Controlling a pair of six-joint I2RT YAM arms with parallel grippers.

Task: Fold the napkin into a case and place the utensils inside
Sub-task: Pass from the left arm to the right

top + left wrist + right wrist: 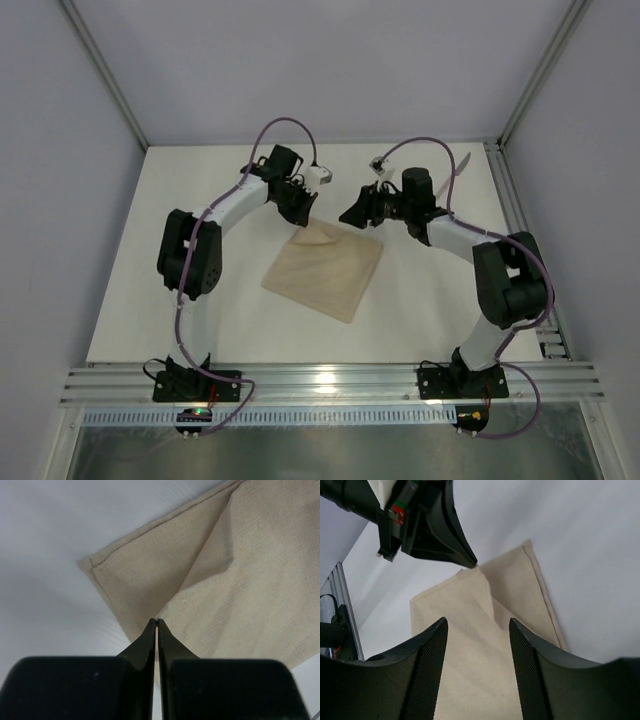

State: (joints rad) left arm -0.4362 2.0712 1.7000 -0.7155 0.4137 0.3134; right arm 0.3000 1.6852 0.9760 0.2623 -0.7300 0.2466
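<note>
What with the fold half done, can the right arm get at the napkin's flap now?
Probably yes: the right fingers stand open just above the napkin, nothing between them and the cloth. The left fingers, shut on the folded corner, sit beyond.

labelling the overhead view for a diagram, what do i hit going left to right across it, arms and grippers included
left arm's elbow → left gripper → right gripper → right arm's elbow. The napkin stretches across both grippers' positions, so it is left out.
</note>
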